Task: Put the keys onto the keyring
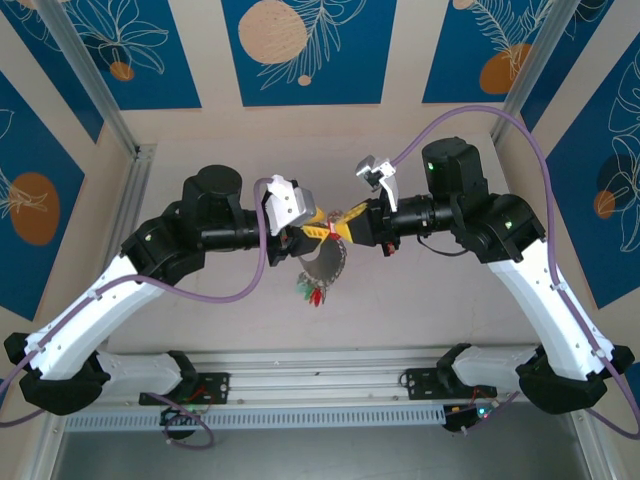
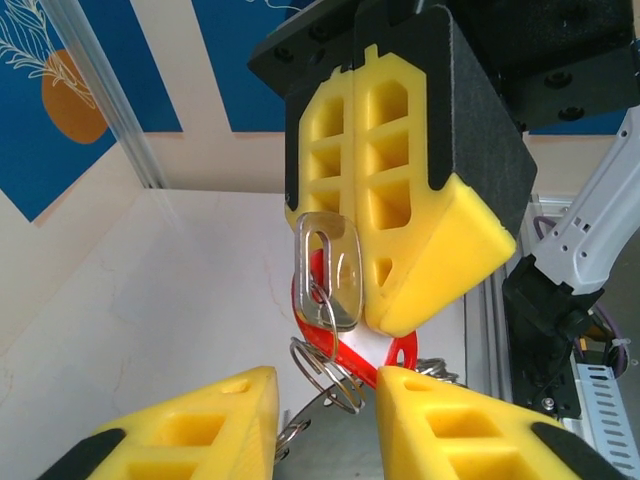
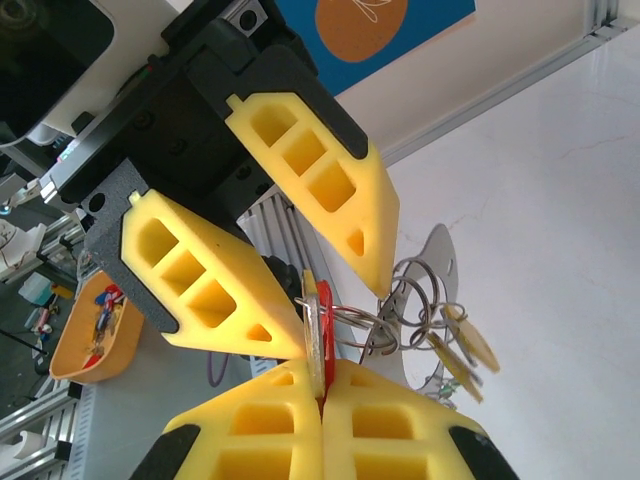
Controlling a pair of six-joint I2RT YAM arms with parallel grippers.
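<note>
Above mid-table, the right gripper was clamped shut on a clear-and-red key. The left gripper stood partly open around the keyring, with other keys dangling below.

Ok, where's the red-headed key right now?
Centre of the top view, mid-air: the red-headed key is pinched in the shut right claw, with the open left claw straddling it.
</note>
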